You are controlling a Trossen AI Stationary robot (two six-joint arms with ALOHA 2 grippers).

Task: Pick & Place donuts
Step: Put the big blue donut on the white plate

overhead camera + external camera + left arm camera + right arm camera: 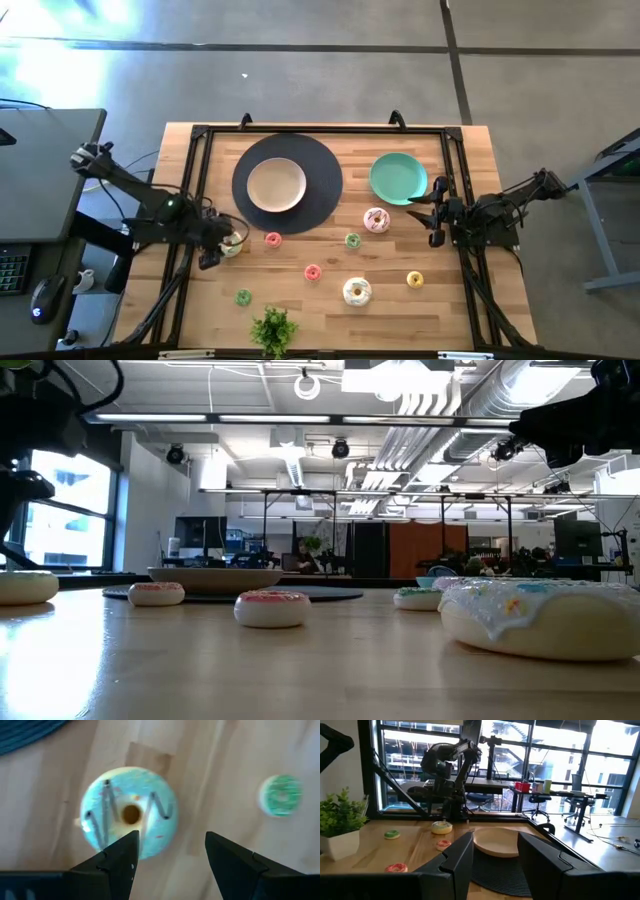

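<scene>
My left gripper [222, 247] is open and points down over a larger donut with pale green icing [129, 812], one finger above its rim and the other past its side. That donut [233, 243] lies flat on the wood near the table's left edge. My right gripper [428, 212] is open and level, raised beside the teal plate [398, 177], with the pink-iced donut [376, 220] just to its left. The white-iced donut [357, 291] lies near the front. Small donuts are scattered around: pink [273, 238], green [352, 240], red [312, 272], yellow [415, 279] and green [243, 296].
A beige plate [276, 185] sits on a dark round mat [322, 190] at the table's far middle. A leafy plant in a white pot [272, 328] stands at the near edge. Black frame rails [190, 190] run along the table's left, right and far sides.
</scene>
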